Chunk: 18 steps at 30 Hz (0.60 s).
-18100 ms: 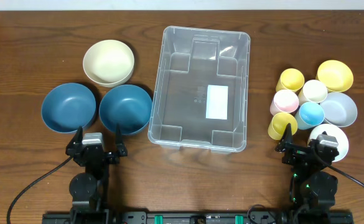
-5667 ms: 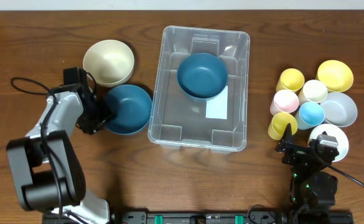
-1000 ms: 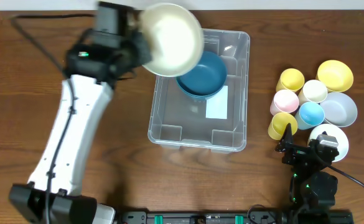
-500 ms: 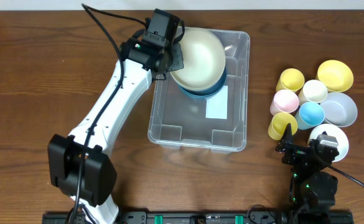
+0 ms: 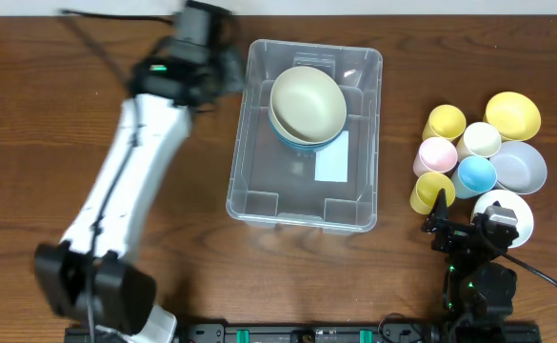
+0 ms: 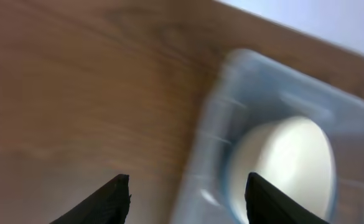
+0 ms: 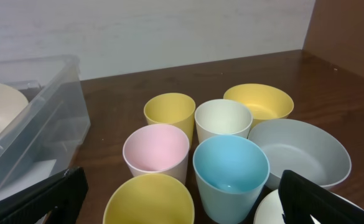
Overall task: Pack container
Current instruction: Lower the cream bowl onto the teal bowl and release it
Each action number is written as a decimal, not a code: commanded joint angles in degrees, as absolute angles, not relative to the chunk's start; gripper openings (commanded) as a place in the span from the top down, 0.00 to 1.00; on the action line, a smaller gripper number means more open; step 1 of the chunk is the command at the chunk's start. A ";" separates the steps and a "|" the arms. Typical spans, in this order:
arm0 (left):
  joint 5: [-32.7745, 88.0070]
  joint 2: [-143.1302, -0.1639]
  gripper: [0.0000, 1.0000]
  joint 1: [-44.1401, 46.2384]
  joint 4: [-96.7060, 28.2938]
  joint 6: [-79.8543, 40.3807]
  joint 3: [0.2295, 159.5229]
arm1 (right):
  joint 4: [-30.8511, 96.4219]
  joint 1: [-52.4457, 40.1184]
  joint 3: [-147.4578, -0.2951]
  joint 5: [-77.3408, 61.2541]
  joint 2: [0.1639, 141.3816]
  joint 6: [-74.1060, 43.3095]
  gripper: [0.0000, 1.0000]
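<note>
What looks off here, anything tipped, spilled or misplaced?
Nothing stands out. The cream bowl sits nested in the blue bowl inside the container, and nothing has spilled. The cups on the right stand upright. The left gripper is open and empty, beside the container.

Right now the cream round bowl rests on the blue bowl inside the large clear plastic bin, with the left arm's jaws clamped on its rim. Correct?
No: the left wrist view shows the jaws of the left arm open, off the cream round bowl. It does rest on the blue bowl inside the large clear plastic bin.
</note>
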State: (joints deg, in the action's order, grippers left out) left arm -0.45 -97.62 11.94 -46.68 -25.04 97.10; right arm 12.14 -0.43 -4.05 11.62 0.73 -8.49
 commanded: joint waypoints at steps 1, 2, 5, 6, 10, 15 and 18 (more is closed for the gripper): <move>-1.10 -95.90 0.40 5.26 -50.15 -24.08 97.54 | 12.25 0.05 -3.92 11.99 0.64 -8.05 0.01; -1.06 -95.90 0.40 3.40 -51.83 -24.08 97.51 | 12.25 0.05 -3.92 11.99 0.64 -8.05 0.01; 0.25 -96.01 0.42 -0.03 -55.96 -24.08 97.51 | 12.25 0.05 -3.92 11.99 0.64 -8.05 0.01; 0.93 -96.03 0.43 -0.51 -56.64 -24.08 97.51 | 12.25 0.05 -3.92 11.99 0.64 -8.05 0.01; 7.38 -96.01 0.57 -0.12 -56.69 -22.74 97.49 | 12.25 0.05 -3.92 11.99 0.64 -8.05 0.01; 12.43 -96.01 0.58 4.99 -54.83 -22.55 97.49 | 12.25 0.05 -3.92 11.99 0.64 -8.05 0.01; 12.25 -96.33 0.58 9.65 -53.17 -22.55 97.43 | 12.25 0.05 -3.92 11.99 0.64 -8.05 0.01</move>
